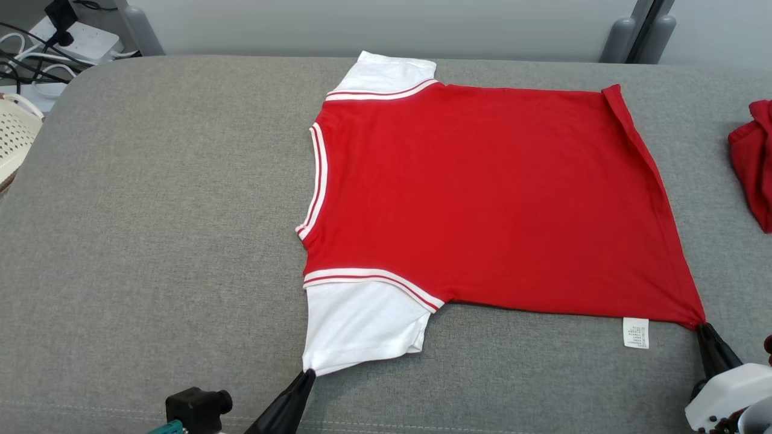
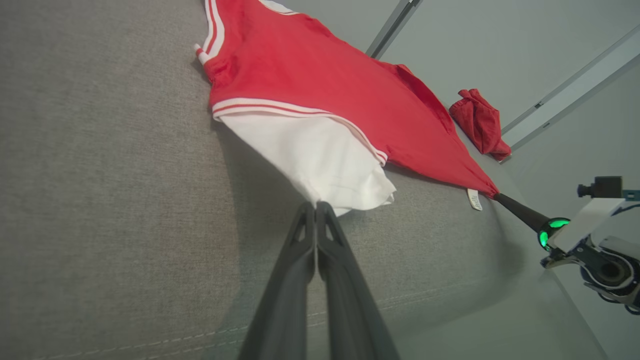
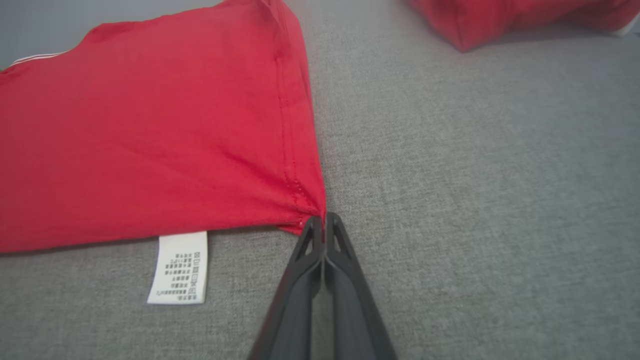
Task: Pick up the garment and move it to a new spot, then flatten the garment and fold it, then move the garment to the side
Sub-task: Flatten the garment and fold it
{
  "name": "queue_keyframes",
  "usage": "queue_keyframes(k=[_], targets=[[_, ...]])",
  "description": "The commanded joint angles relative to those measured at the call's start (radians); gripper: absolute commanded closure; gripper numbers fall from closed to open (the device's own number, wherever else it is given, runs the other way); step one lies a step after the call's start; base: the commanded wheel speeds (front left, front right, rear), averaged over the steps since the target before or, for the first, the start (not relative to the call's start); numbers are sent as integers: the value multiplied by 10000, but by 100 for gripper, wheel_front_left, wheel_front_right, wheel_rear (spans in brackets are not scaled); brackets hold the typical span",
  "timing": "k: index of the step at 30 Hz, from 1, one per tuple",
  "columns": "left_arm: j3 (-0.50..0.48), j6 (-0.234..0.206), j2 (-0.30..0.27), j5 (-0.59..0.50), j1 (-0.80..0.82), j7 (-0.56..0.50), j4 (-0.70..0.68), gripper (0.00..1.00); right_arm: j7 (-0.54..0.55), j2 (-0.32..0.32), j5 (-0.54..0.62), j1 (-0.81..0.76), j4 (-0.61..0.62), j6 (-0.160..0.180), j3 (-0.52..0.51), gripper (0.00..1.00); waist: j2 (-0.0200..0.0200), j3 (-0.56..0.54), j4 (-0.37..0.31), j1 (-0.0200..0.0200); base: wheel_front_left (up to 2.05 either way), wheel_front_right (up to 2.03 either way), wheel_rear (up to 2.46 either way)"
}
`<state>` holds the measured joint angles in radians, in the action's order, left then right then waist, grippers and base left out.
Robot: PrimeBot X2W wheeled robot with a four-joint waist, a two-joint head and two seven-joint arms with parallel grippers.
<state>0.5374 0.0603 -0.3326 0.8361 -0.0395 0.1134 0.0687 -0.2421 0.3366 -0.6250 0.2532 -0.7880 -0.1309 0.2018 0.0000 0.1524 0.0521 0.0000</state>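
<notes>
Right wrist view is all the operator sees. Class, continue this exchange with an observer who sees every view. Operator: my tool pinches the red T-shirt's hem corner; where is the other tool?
Observer: The left tool is shut on the corner of the T-shirt's near white sleeve.
Operator: Which way does the collar point?
Observer: The striped collar points to the robot's left.
Operator: What lies beyond that?
Observer: A white perforated basket, off the grey cushion's left edge.
</notes>
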Motion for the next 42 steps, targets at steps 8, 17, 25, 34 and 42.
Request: queue_keyframes(k=[8,17,25,34,42], targets=[[20,-325,-155,-609,301,-76,566,55,107,217,486,-316,230,2,-55,0,0,-273,-78,0,0,0,0],[-232,-1054,-371,-798,293,-141,767,0,116,583,977,-452,719,2,-864,0,0,-631,-221,0,0,0,0],[-1647,-2168,205,-1139,593,1348,88,0,-169,230,2257,-693,2904,2,-1072,0,0,-1322,-378,0,0,0,0],[-3450,-2463,2002,-3139,644,1480,-918,0,-194,-612,2752,-1321,5509,2,-883,0,0,-1770,-461,0,0,0,0],[-3784,-1520,2691,-4762,316,1482,-1139,0,-195,-1384,2786,-2192,6533,2,-836,0,0,-2031,-602,0,0,0,0]])
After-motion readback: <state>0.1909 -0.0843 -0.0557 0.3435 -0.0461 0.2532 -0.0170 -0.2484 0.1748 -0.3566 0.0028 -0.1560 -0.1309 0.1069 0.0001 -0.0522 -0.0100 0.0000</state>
